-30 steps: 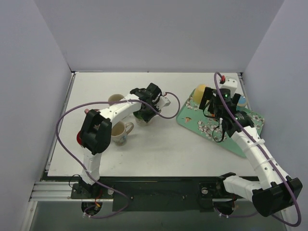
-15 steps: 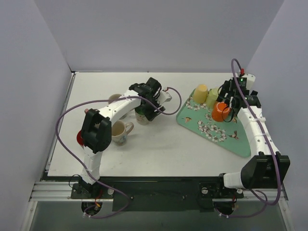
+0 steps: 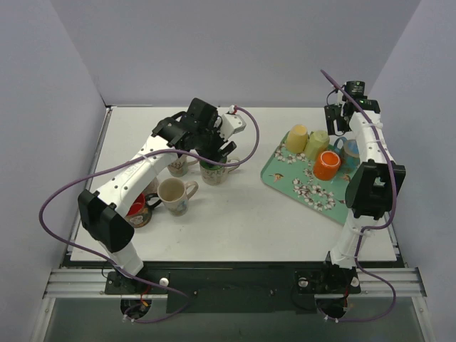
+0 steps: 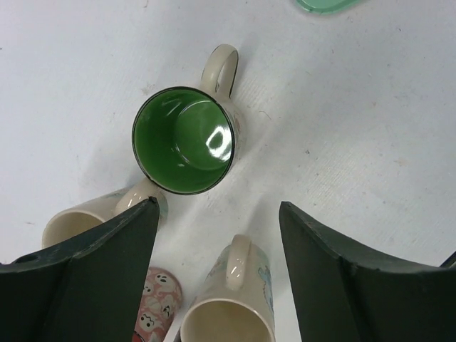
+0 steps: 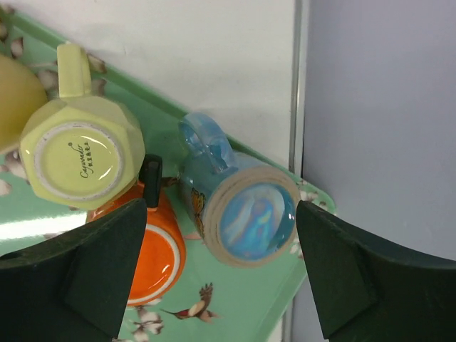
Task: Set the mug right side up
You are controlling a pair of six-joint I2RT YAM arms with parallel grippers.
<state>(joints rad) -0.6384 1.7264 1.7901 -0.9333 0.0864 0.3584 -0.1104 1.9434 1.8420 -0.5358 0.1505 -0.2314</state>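
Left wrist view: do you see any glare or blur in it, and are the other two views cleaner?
Left wrist view: a white glare spot sits on the glossy inside of the green mug, which is otherwise sharp. Right wrist view: a pale sheen lies on the base of the blue mug. Top external view: even light, only soft shadows on the table.

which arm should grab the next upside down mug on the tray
Right. Its open fingers hang directly over the upside-down blue mug on the tray. The left fingers are above the upright green mug on the table, away from the tray.
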